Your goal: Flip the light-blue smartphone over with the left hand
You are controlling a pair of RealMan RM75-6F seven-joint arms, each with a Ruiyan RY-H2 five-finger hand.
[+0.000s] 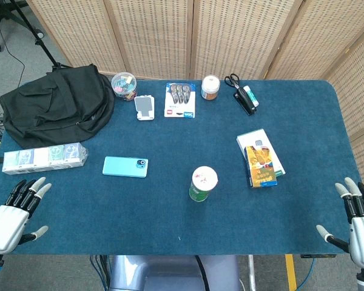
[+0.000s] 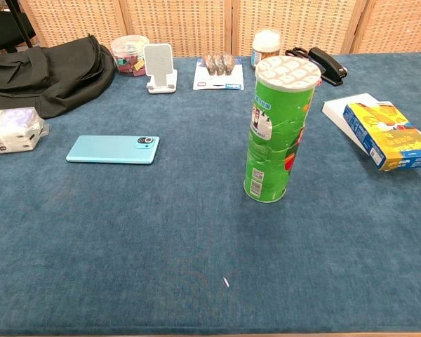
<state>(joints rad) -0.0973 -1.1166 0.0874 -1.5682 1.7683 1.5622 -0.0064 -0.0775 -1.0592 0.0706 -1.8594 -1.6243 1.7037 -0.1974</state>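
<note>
Left hand (image 1: 11, 218), head view only: white/light-grey shell over the back, black finger segments, only two fingers w/ pale grey tips, thumb same scheme, black wrist w/ a bit of blue at the frame edge. Right hand (image 1: 356, 218) matches: silver-white back plate w/ faint seams, black fingers, only two capped in light grey, short grey-tipped thumb on a black base, dark wrist section below. No cables, screws or markings legible on either at this res; chest view shows neither hand nor arm
</note>
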